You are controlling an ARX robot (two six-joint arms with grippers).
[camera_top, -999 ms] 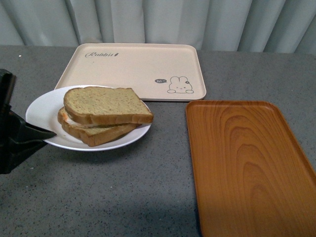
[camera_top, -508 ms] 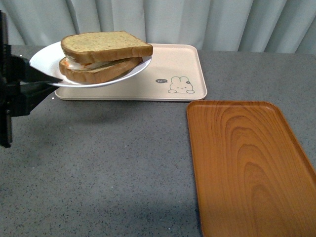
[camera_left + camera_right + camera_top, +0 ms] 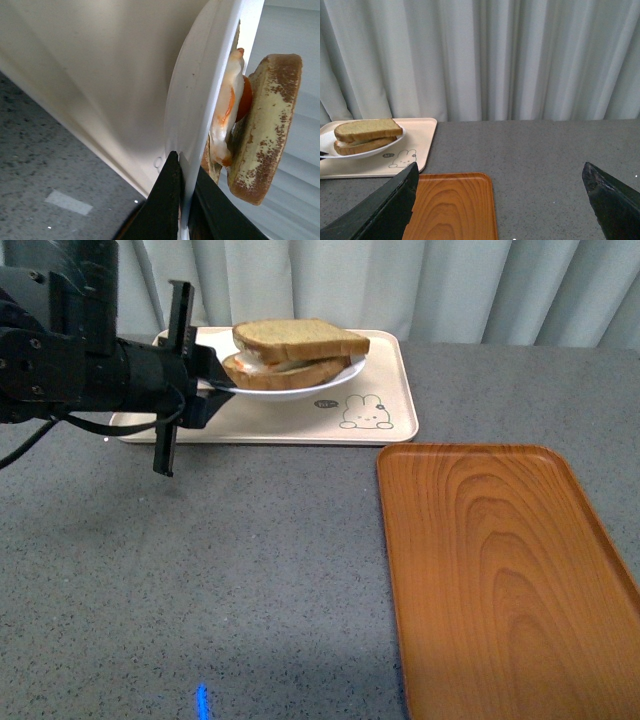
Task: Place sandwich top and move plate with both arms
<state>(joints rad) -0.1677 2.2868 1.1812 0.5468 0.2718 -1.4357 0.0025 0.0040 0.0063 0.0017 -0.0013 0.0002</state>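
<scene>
Two trays lie on the gray surface point(image 3: 250, 570) in my front view: a beige rabbit tray point(image 3: 380, 370) at the back and an orange wood tray point(image 3: 500, 570) nearer to me on the right. My left arm point(image 3: 70, 365) reaches in from the left, and my left gripper point(image 3: 212, 386) is clamped on the left rim of the white plate point(image 3: 335, 383). It holds the plate up in the air over the rabbit tray. On the plate sits the sandwich, with the sandwich top point(image 3: 300, 338) lying flat on the bottom slice point(image 3: 290, 372). A bit of white and orange filling peeks out on the left side between them. I cannot see my right arm in this view. In my left wrist view, the two black fingers point(image 3: 167, 200) pinch the thin edge of the plate point(image 3: 200, 100) between them. The sandwich top point(image 3: 265, 125) shows its brown crust, and the white and orange egg point(image 3: 227, 110) sticks out between the two bread slices. The beige tray point(image 3: 100, 75) is behind the plate. In my right wrist view, my right gripper point(image 3: 500, 205) has its two black fingers point(image 3: 385, 207) spread wide apart, holding nothing, high above the surface point(image 3: 545, 150). Far off I see the plate point(image 3: 365, 151) with the sandwich top point(image 3: 367, 130) over the rabbit tray point(image 3: 415, 145), and the wood tray point(image 3: 455, 205) lies closer to me. A pale curtain point(image 3: 485, 55) hangs behind it all.
</scene>
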